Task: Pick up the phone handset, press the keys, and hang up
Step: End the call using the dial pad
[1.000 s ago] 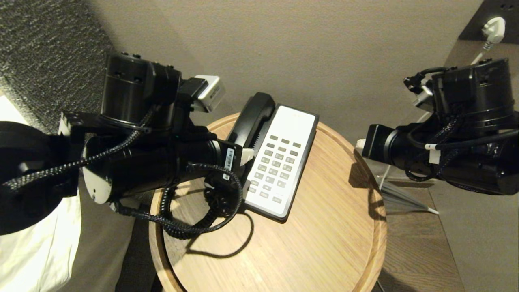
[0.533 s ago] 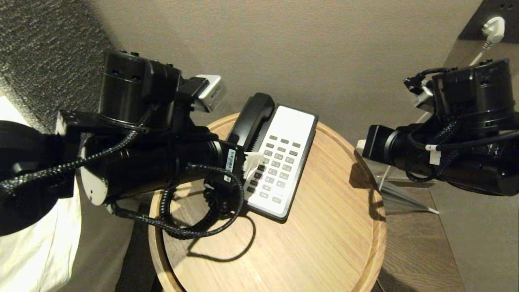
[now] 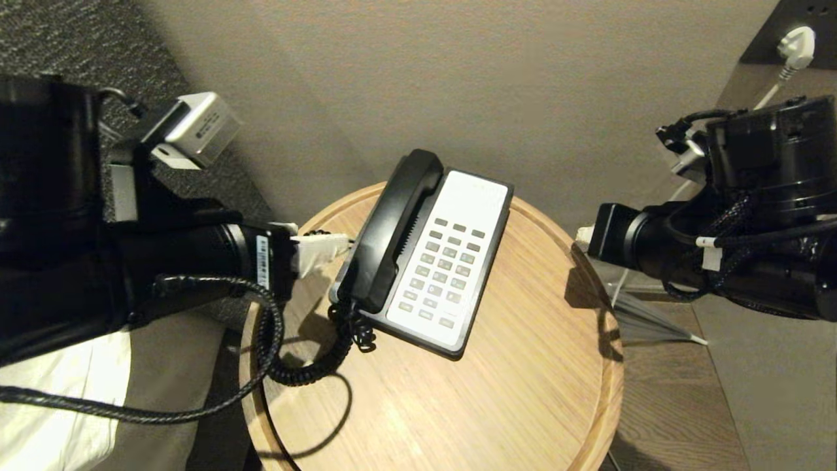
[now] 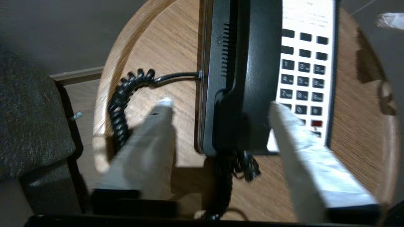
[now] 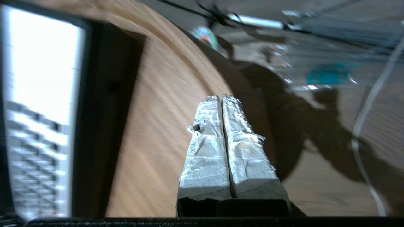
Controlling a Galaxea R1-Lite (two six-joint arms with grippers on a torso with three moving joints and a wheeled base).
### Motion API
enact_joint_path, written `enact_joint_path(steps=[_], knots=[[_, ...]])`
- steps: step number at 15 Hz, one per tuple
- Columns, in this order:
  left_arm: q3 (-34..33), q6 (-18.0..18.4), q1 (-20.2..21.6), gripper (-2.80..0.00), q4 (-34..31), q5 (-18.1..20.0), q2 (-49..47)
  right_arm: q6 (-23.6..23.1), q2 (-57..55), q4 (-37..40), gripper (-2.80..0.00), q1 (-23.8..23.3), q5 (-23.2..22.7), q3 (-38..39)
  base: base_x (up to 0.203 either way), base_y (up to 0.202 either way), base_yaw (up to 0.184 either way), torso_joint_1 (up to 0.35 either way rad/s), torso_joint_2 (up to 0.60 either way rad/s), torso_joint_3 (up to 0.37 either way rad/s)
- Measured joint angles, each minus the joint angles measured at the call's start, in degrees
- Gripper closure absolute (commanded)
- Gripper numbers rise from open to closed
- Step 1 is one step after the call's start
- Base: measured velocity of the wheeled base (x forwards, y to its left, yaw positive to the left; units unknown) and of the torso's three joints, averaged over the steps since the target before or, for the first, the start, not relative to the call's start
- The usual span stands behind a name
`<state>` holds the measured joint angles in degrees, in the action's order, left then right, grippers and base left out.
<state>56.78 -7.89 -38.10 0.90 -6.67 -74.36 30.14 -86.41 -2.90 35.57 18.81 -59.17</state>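
handset sits cradled on the phone; our left pincer gapes empty, so hang-up looks done; next, withdraw.

Key labels too small
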Motion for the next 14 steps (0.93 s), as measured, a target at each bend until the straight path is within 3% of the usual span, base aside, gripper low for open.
enact_joint_path(steps=[1,6,10,14], knots=[[-0.78,-0.92,0.21,0.00,-0.03,0.13,1.78,0.33,0.31,-0.93,0.00,1.03,-0.67,-0.26,0.000,0.000,0.000,0.000,0.00,0.000],[-1.49,-12.50,0.93,0.00,-0.04,0.48,10.45,1.56,1.03,-5.75,0.00,9.14,-5.09,-1.81,0.000,0.000,0.000,0.000,0.00,0.000],[-5.05,-13.65,3.80,0.00,-0.06,1.26,18.17,4.41,0.13,-5.57,0.00,16.45,-6.24,-2.13,0.000,0.000,0.000,0.000,0.00,0.000],[-8.87,-16.12,8.26,0.00,0.17,3.28,24.70,4.93,-1.21,-3.31,0.00,18.26,-6.54,-1.06,0.000,0.000,0.000,0.000,0.00,0.000]])
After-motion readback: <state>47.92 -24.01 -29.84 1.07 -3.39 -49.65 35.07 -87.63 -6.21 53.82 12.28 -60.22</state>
